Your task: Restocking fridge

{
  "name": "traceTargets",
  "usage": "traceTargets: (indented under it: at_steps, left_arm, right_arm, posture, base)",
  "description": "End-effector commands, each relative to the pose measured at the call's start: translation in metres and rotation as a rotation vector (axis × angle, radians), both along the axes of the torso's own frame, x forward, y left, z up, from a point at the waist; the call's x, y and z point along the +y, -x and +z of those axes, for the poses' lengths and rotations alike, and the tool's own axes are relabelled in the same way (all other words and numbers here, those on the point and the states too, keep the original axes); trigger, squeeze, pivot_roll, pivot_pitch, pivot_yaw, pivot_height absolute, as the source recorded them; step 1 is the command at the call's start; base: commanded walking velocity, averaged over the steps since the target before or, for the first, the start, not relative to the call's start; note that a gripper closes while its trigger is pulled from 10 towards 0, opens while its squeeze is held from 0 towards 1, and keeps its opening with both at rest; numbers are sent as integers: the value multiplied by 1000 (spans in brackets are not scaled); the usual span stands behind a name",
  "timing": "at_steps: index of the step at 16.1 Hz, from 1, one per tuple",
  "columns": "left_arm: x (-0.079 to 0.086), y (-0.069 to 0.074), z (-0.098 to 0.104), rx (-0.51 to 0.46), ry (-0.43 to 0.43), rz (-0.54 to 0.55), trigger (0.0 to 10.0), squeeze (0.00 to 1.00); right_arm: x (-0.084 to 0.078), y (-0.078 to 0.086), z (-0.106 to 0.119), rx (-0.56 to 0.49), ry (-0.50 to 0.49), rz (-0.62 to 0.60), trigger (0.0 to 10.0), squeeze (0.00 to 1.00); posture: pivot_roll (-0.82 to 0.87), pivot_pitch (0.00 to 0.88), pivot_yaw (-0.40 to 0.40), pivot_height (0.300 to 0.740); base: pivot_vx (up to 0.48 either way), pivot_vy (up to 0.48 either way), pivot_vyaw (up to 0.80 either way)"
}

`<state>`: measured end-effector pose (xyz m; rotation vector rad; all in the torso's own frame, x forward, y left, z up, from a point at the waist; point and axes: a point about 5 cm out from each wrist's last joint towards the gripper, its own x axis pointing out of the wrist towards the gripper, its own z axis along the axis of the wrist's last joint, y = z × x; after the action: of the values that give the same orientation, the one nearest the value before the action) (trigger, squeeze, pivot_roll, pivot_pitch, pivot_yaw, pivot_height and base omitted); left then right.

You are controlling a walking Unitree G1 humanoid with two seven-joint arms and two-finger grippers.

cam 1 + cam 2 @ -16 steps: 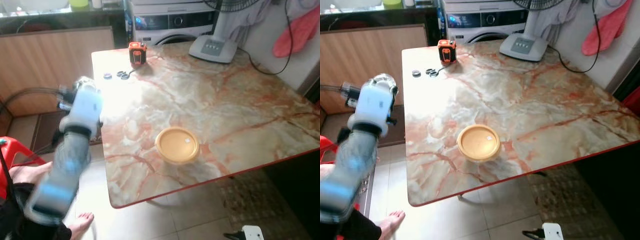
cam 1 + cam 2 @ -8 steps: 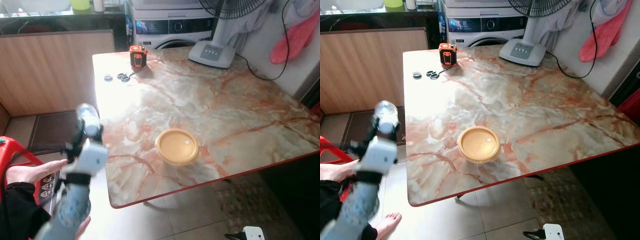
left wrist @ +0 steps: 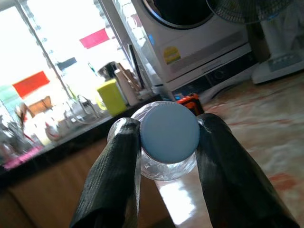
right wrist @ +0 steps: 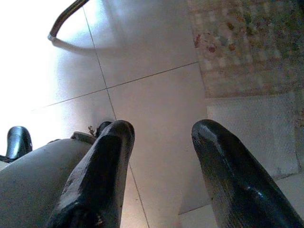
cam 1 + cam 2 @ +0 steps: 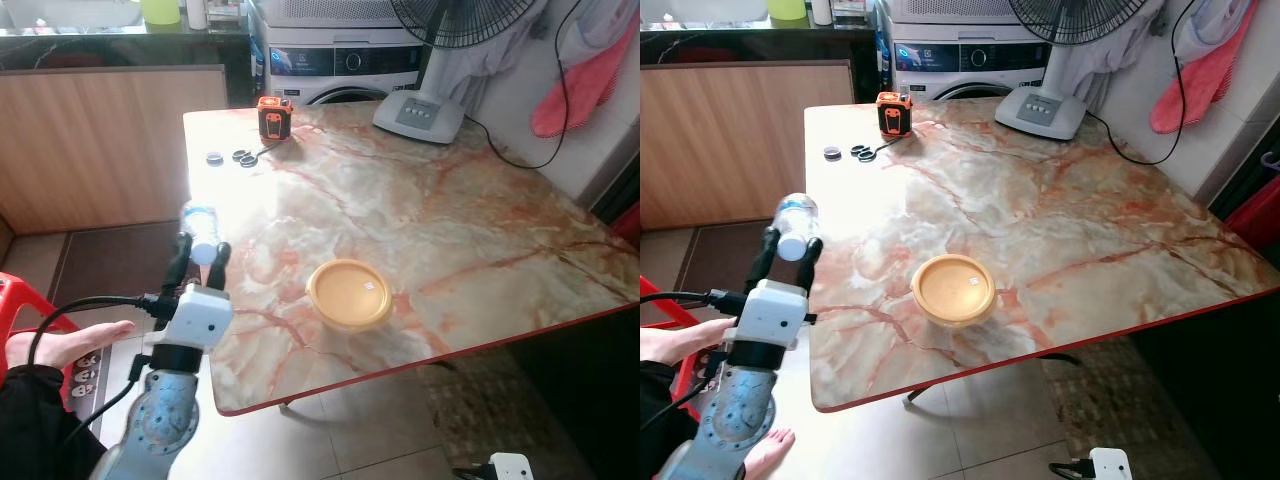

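The left gripper (image 5: 197,256) was raised beside the left edge of the marble table (image 5: 470,190), its two black fingers clamped on a clear water bottle (image 5: 199,228) with a pale blue cap (image 3: 169,132) facing the wrist camera. The bottle sat just off the table's edge. On the table, a round yellow container (image 5: 349,293) stood near the front edge, well apart from the bottle. The right gripper (image 4: 159,166) hung over the tiled floor (image 4: 142,57), fingers apart and empty. A person's hand (image 5: 60,343) lay low at the left.
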<state>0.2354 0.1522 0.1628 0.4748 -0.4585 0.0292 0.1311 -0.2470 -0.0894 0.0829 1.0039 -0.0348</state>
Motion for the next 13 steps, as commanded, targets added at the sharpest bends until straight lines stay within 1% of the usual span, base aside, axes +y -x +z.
traceTargets:
  at_steps: [1, 2, 3, 10, 13]
  left_arm:
    - [1, -3, 2, 6, 40, 12, 10000, 0]
    - [2, -3, 2, 9, 44, 18, 10000, 0]
    - [6, -4, 2, 12, 74, 40, 10000, 0]
    - [8, -4, 1, 36, 100, 52, 10000, 0]
    - [8, -4, 1, 37, 91, 47, 10000, 0]
  right_arm:
    - [-10, 1, 3, -13, 19, -26, 10000, 0]
    - [-10, 1, 3, -14, 20, -27, 10000, 0]
    - [-11, 2, 3, -17, 20, -30, 10000, 0]
    - [-12, 2, 3, -14, 25, -39, 10000, 0]
    - [-10, 3, 2, -5, 23, -25, 10000, 0]
  posture:
    - [89, 22, -124, 740]
    - [89, 22, -124, 740]
    - [84, 36, -124, 740]
    - [78, 42, -121, 740]
    - [83, 28, -114, 740]
  base:
    - [0, 0, 0]
    - [0, 0, 0]
    - [0, 0, 0]
    - [0, 0, 0]
    - [0, 0, -781]
